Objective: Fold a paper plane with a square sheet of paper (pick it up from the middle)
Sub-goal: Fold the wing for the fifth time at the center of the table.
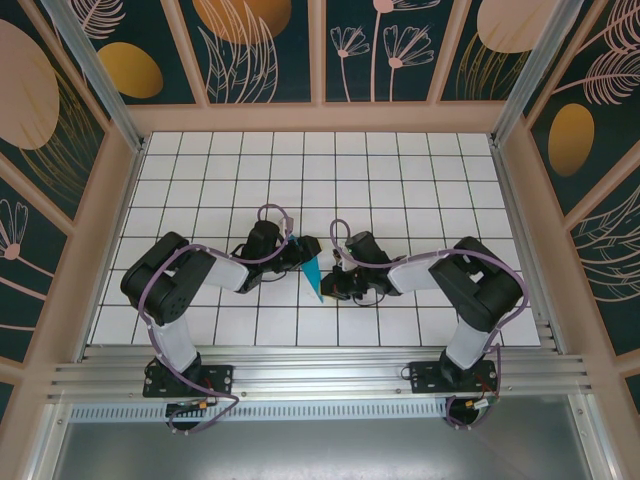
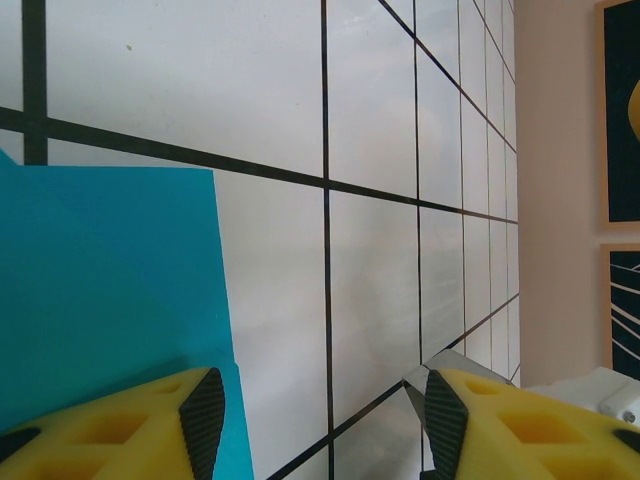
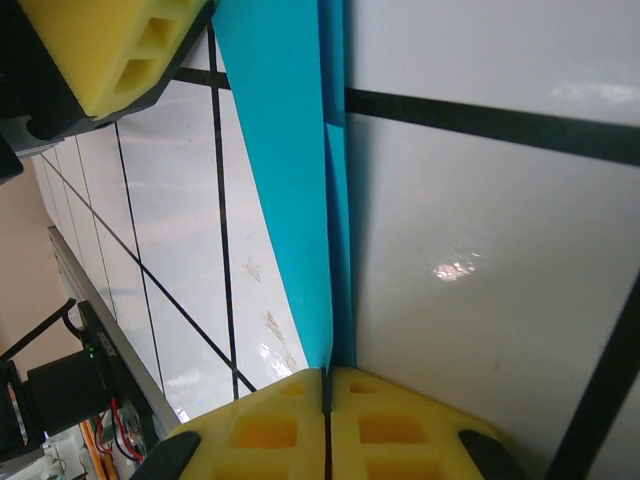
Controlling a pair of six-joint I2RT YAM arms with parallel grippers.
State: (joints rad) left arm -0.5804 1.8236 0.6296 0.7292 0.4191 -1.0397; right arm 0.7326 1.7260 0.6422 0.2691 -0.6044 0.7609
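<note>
- At the near edge of the desk (image 1: 400, 180), the bases of both arms sit bolted to a metal rail (image 1: 320, 378), the left arm (image 1: 170, 290) bending inward from the left side and the right arm (image 1: 480, 290) from the right.
- Just beyond, near the middle of the desk's width and closer to its near edge than its far edge, the right hand (image 1: 330, 288) is clenched on the near end of the sheet of paper (image 1: 313, 275). In the right wrist view its yellow fingers (image 3: 400, 430) meet with no gap, and the paper (image 3: 290, 180) rises straight out of the seam between them.
- The sheet is plain teal-blue, folded into a narrow wedge that tapers toward the near edge. Two layers meet along a sharp long crease in the right wrist view. Whether it lies flat on the desk or is raised off it I cannot tell.
- At the farther end of the paper, the left hand (image 1: 300, 250) is released, its jaws standing well apart. In the left wrist view one black-padded finger (image 2: 205, 420) lies over the paper's (image 2: 100, 300) straight edge and the other finger (image 2: 440, 420) is over bare tile.
- Farther back, white tiles with black grid lines run to the desk's far edge, below dark floral wall panels (image 1: 380, 50).
</note>
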